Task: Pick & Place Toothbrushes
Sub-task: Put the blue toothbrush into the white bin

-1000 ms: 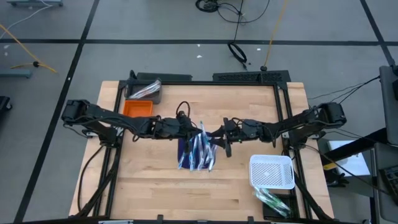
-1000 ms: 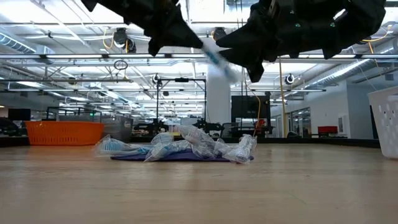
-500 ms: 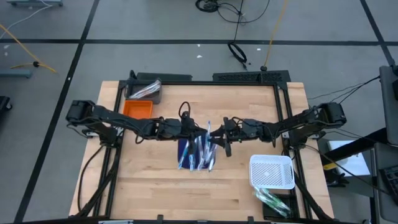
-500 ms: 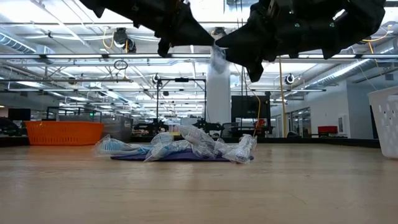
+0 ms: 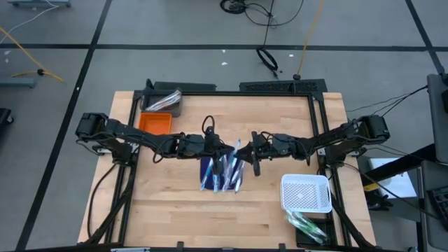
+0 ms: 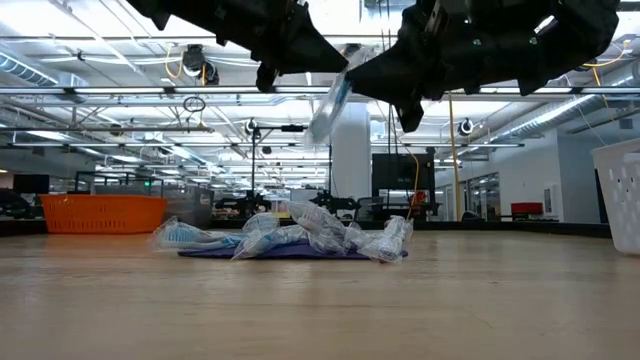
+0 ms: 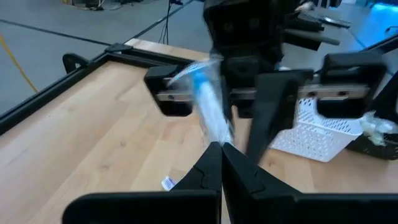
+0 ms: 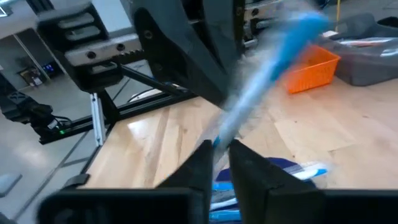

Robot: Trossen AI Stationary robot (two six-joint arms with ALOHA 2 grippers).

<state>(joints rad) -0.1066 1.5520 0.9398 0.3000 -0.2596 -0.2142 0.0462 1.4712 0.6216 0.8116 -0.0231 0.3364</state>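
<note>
Two grippers meet above the counter [image 5: 168, 203], sharing one wrapped toothbrush [image 6: 330, 97].

Counter first: white basket [image 5: 306, 193] sits off to the right gripper's outer side, orange bin [image 5: 155, 123] behind the left arm. Directly below both grippers, remaining toothbrushes [image 5: 222, 173] lie heaped on a dark blue mat [image 6: 285, 252]. Left gripper [image 7: 219, 148] is closed on the raised toothbrush; right gripper [image 8: 219, 146] pinches it close by, fingers nearly together. Judged a mid-air handover, so the right arm can reach the basket.
</note>
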